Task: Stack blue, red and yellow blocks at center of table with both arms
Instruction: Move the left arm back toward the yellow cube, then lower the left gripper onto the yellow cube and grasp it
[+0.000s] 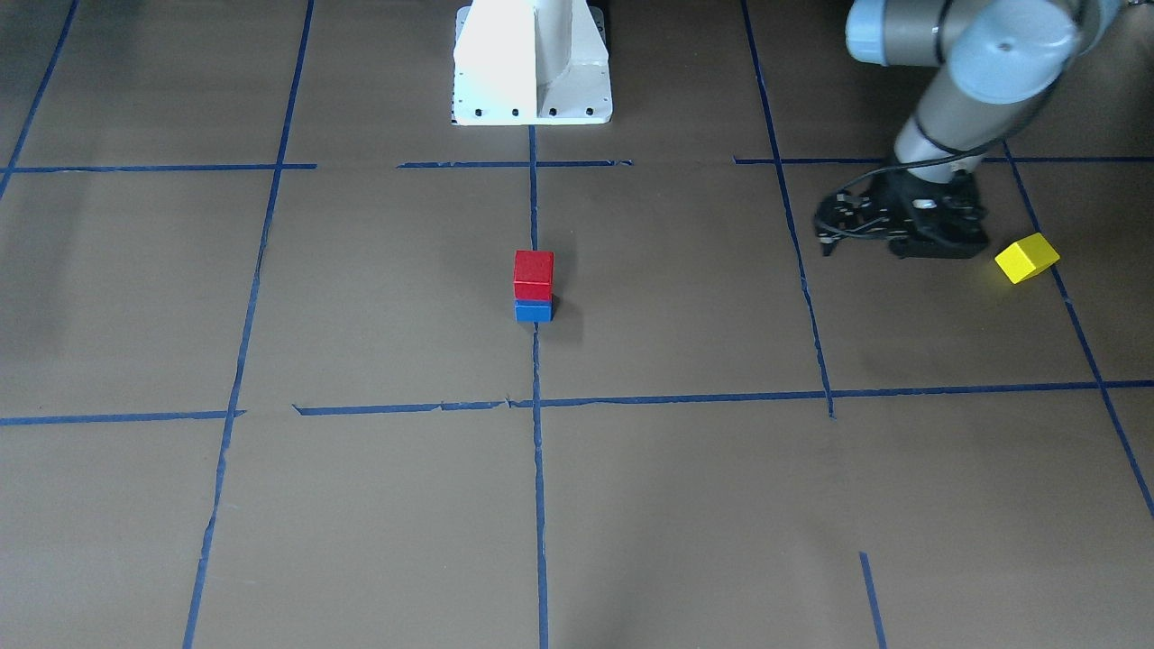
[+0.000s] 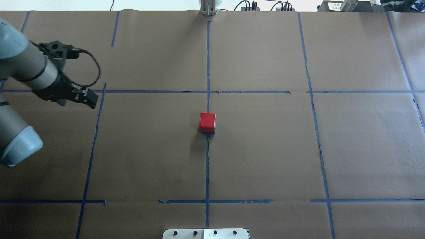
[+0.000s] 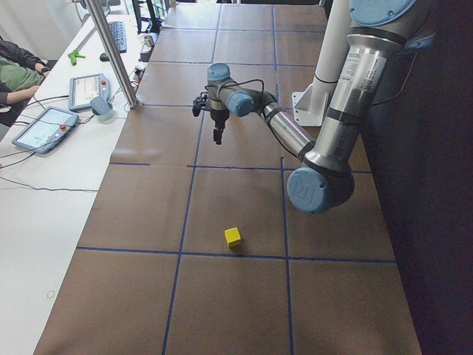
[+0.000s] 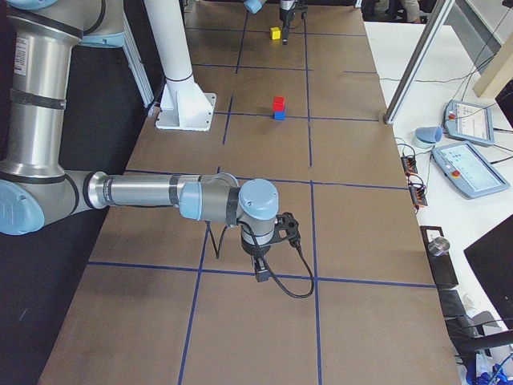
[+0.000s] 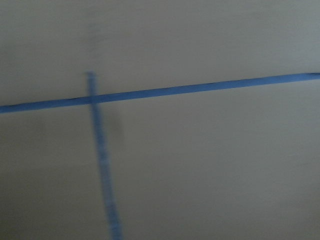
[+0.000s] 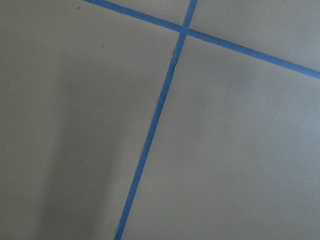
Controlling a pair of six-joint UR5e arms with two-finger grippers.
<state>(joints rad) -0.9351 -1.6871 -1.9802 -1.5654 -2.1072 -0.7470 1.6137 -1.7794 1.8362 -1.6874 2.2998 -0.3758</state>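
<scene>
While the small yellow wooden cube [image 1: 1027,258] lies at three o'clock from my left gripper [image 1: 929,239], front view, I should line up above it. I cannot tell if my jaws are open.

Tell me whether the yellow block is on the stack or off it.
Off. The yellow block lies on the table, well apart from the red block, which sits on the blue block at centre.
</scene>
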